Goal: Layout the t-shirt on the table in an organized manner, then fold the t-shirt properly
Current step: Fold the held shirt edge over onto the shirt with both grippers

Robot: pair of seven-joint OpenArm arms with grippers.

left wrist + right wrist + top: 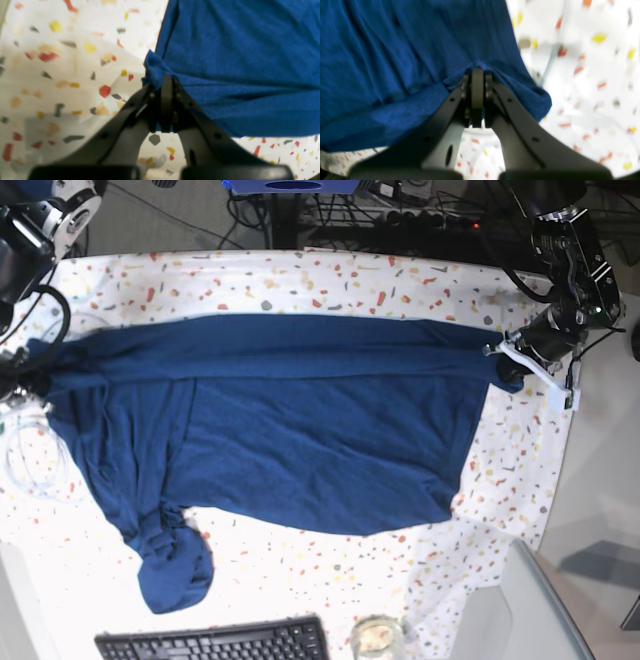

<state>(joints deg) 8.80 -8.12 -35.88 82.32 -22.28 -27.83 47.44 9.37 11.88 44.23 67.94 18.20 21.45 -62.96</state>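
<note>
Your shirt lies spread across the surface, stretched between both arms, one sleeve bunched near the keyboard. The left gripper and right gripper each have jaws pinched tight on a small fold of fabric. Pull unevenly and a thin grip may slip, or the bunched sleeve drags and wrinkles.
</note>
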